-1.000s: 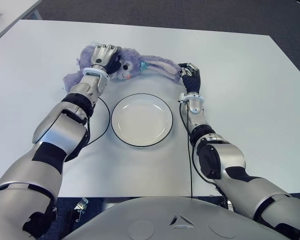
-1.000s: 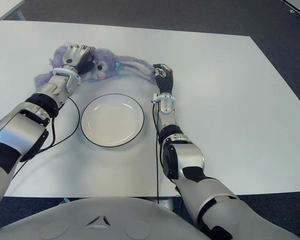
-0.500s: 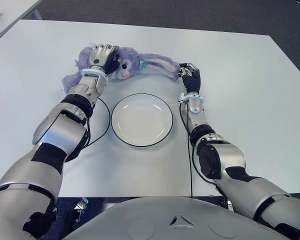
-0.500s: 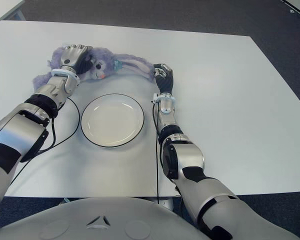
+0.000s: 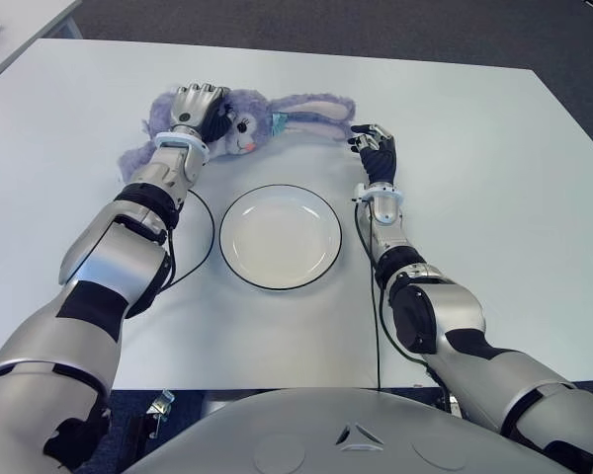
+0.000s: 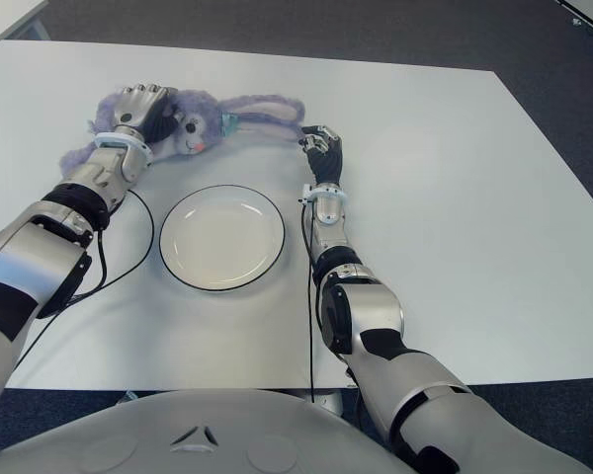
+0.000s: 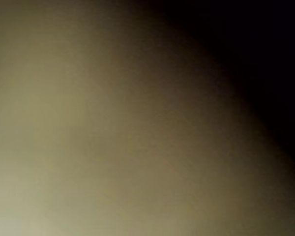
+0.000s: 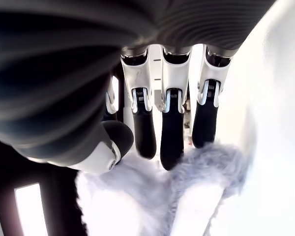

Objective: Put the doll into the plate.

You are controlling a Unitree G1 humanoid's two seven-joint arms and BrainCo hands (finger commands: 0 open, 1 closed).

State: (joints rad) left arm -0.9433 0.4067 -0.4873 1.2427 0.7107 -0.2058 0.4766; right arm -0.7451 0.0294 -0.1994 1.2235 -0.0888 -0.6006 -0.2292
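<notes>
Doll (image 5: 247, 120): purple plush rabbit lying on the table (image 5: 474, 148), beyond the plate (image 5: 281, 236), not in it.
Left hand (image 5: 200, 107): fingers curled around the doll's head.
Right hand (image 5: 376, 148): fingers relaxed, empty, just beside the ear tips.

L wrist view: blank blur | doll (image 5: 239, 123) body under left hand (image 5: 200, 107)

You see a broad white table (image 5: 455, 109) filling most of the view, dark grey carpet (image 5: 376, 30) beyond its far edge, and another pale tabletop's corner (image 5: 15, 30) at far left.
</notes>
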